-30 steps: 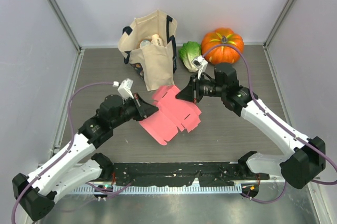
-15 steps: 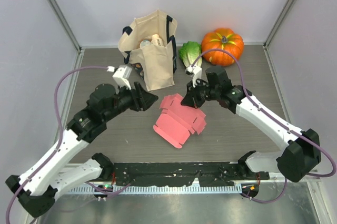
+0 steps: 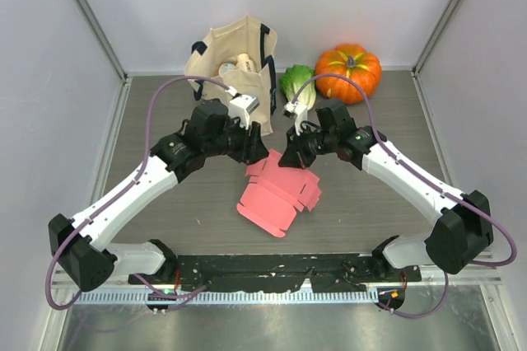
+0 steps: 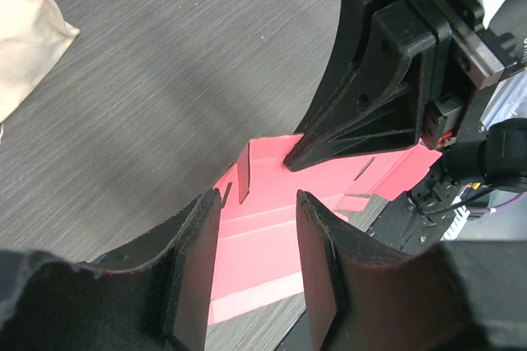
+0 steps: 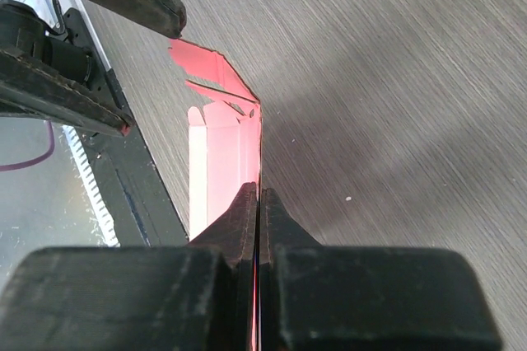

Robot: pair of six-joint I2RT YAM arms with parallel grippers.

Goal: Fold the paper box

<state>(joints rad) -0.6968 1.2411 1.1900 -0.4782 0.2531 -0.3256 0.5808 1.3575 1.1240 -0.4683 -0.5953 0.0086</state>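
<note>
The pink paper box (image 3: 276,198) is a flat cut-out sheet with notched tabs, held in the air over mid-table by its far edge. My right gripper (image 3: 287,158) is shut on that far edge; in the right wrist view the fingers (image 5: 258,190) pinch the thin card (image 5: 222,166) edge-on. My left gripper (image 3: 258,153) is open and empty, just left of the right one above the sheet's far left corner. In the left wrist view its jaws (image 4: 255,269) stand apart over the pink sheet (image 4: 263,236), not touching it, with the right gripper's tip (image 4: 329,133) just ahead.
A cream tote bag (image 3: 235,79) with items inside stands at the back. A green leafy vegetable (image 3: 296,86) and an orange pumpkin (image 3: 348,71) sit at the back right. Grey walls close in the table on three sides.
My left gripper left the sheet's left side and swung right and farther away, close to the right gripper. The sheet shifted slightly while the right gripper kept hold of its far edge.
</note>
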